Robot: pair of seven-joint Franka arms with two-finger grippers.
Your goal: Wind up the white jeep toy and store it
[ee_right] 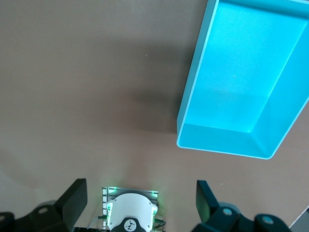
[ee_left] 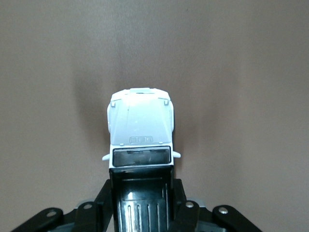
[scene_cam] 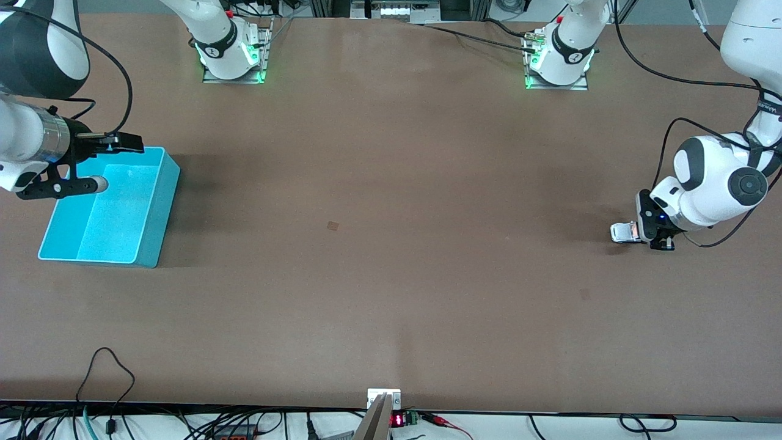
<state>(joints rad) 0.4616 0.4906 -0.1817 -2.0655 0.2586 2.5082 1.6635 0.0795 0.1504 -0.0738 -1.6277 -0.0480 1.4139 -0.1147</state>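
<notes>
The left gripper covers the rear of the white jeep toy; its wheels stay hidden.

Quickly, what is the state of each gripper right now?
Left gripper: closed on the white jeep toy, low at the table.
Right gripper: open, holding nothing, over the turquoise bin.
</notes>
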